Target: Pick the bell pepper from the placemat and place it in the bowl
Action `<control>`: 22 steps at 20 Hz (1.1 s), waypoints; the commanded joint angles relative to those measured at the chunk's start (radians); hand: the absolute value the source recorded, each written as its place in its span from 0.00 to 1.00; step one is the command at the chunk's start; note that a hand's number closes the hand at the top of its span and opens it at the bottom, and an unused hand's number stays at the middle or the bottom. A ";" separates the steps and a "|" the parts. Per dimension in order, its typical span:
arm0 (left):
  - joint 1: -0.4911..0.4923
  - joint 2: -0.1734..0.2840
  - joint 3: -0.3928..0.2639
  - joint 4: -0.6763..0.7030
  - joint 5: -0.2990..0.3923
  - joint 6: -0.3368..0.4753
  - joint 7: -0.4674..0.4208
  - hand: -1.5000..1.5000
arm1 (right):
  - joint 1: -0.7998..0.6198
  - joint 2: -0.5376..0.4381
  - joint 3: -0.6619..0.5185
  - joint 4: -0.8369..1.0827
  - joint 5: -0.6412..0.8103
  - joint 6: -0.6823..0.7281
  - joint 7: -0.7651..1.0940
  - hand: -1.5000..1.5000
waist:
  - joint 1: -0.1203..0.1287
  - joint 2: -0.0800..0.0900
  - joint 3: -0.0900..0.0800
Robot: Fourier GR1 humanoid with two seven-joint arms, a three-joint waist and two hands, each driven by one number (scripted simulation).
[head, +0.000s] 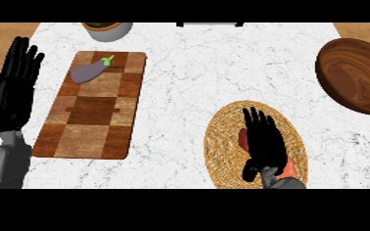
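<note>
A round woven placemat lies at the lower right of the marble counter. On it rests a red bell pepper, mostly hidden under my right hand; red shows at the hand's left edge and near the wrist. That hand hovers over the pepper with fingers straight and pointing away, open. The dark wooden bowl sits at the right edge, partly cut off by the view. My left hand stands open at the far left edge, fingers up, resting.
A checkered wooden cutting board lies on the left with a purple eggplant on its far end. A grey pot with a plant stands at the back left. A dark object shows at the back edge.
</note>
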 commanded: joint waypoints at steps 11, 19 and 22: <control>-0.047 -0.018 0.021 0.056 -0.023 -0.013 -0.013 0.50 | -0.021 -0.057 -0.026 0.043 0.052 -0.120 -0.147 1.00 | -0.002 0.001 0.000; -0.067 0.017 0.052 0.077 -0.020 -0.029 -0.008 0.50 | 0.049 -0.251 -0.173 0.004 -0.031 -0.186 -0.324 1.00 | -0.020 0.003 0.001; 0.013 -0.006 0.060 0.015 -0.015 -0.004 -0.004 0.50 | 0.121 -0.420 -0.381 0.037 -0.173 -0.157 -0.431 1.00 | -0.072 -0.002 0.007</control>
